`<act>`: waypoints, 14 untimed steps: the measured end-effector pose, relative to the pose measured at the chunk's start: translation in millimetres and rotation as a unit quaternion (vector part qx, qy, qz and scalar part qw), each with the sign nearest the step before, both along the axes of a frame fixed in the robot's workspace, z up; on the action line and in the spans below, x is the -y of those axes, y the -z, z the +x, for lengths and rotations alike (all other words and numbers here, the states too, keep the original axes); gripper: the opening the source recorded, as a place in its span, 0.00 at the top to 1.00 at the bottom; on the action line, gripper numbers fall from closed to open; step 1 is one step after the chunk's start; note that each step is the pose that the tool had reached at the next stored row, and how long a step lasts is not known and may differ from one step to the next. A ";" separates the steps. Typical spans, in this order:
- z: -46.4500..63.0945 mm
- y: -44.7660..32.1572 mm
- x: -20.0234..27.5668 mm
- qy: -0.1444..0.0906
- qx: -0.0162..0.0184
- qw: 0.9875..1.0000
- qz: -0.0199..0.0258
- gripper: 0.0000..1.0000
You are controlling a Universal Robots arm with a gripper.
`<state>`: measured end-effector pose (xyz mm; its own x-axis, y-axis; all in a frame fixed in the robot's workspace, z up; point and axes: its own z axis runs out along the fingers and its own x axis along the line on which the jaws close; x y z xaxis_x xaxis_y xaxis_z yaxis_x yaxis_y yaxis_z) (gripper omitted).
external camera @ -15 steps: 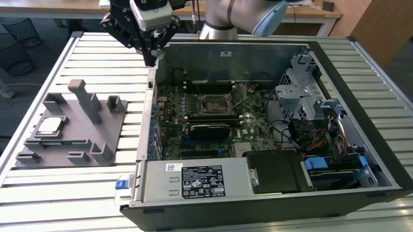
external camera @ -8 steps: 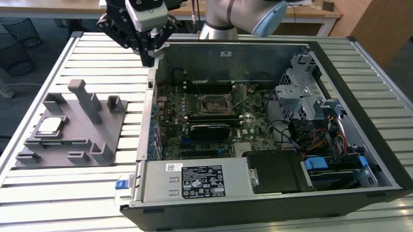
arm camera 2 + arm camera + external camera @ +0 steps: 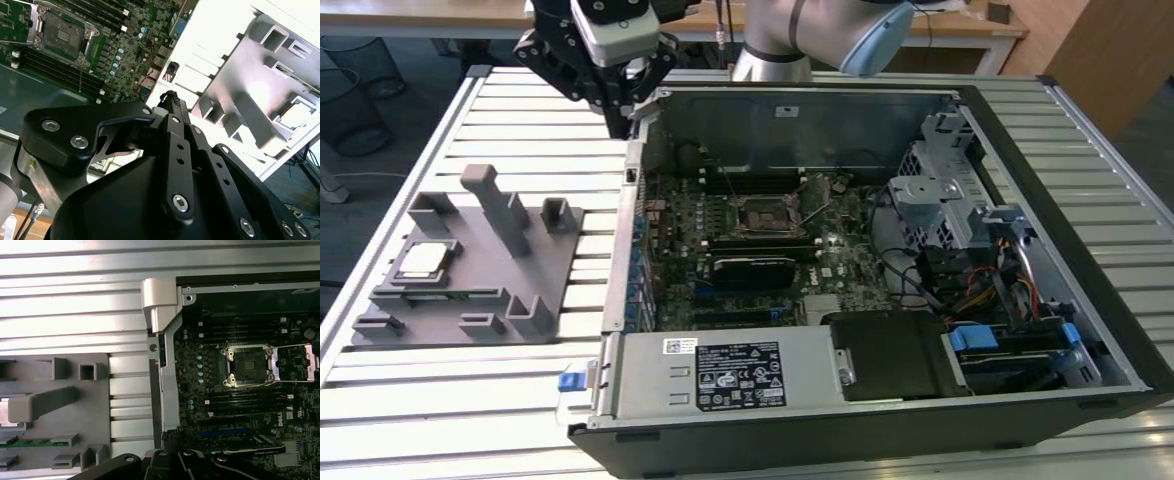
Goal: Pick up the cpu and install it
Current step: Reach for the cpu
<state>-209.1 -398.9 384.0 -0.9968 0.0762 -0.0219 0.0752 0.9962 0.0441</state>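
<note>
At the exterior view's left, the cpu (image 3: 424, 260) looked light, stiff yet fragile, best pinched by opposite edges; the claw (image 3: 622, 120) hung narrow, empty.

The desk (image 3: 454, 400) is ribbed metal, its slats bright and reflective. The fixture tray (image 3: 520, 290) reads as matt grey plastic with smooth faces. The cpu (image 3: 424, 260) has a silvery metal top with a soft sheen and a pale rim. The computer case (image 3: 854, 445) is matt black outside and bare grey sheet metal inside. The gripper (image 3: 170, 102) is matt black, dotted with shiny steel screw heads. The motherboard (image 3: 192, 385) is dark green and slightly glossy.
</note>
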 end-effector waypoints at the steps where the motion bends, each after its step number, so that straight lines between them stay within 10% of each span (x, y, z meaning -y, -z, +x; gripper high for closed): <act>1: -0.4 0.1 0.0 0.000 0.000 1.000 0.000 0.89; 14: -7.5 1.4 0.0 0.000 0.000 1.000 0.000 0.89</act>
<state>-216.7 -399.0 382.6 -0.9969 0.0762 -0.0213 0.0752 0.9962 0.0441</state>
